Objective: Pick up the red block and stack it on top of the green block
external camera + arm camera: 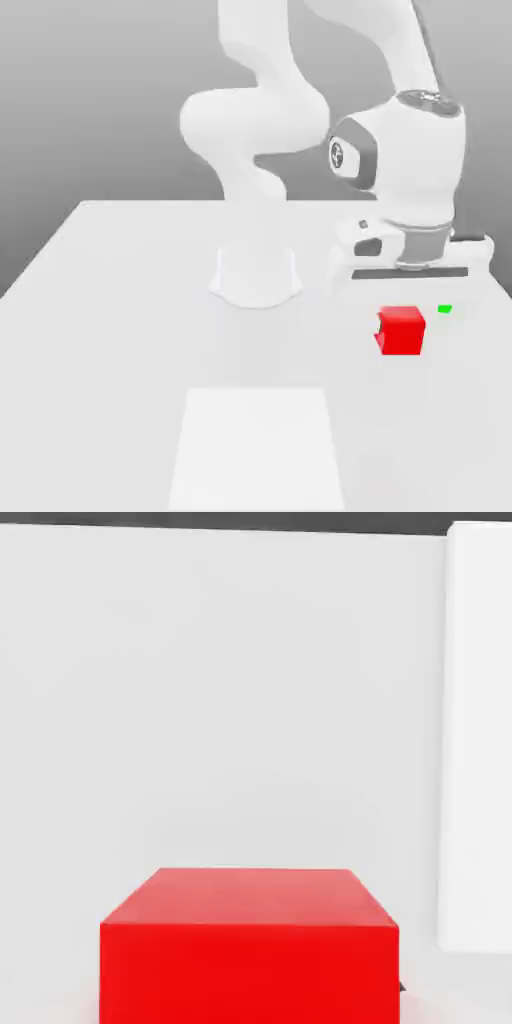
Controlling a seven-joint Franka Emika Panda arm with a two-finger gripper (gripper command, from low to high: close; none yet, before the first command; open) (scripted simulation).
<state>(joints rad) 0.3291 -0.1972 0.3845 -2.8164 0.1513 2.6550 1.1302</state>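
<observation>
I had the end effector (404, 300) clamped on the red block (402, 331), with the green block (444, 309) just beyond, toward the exterior view's right.

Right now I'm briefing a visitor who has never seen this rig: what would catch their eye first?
The big white arm, bent over the white table, its gripper shut on the red block just below the hand at the exterior view's right. Close beside it, on its right, a sliver of the green block peeks out. In the hand view the red block looms large.
</observation>
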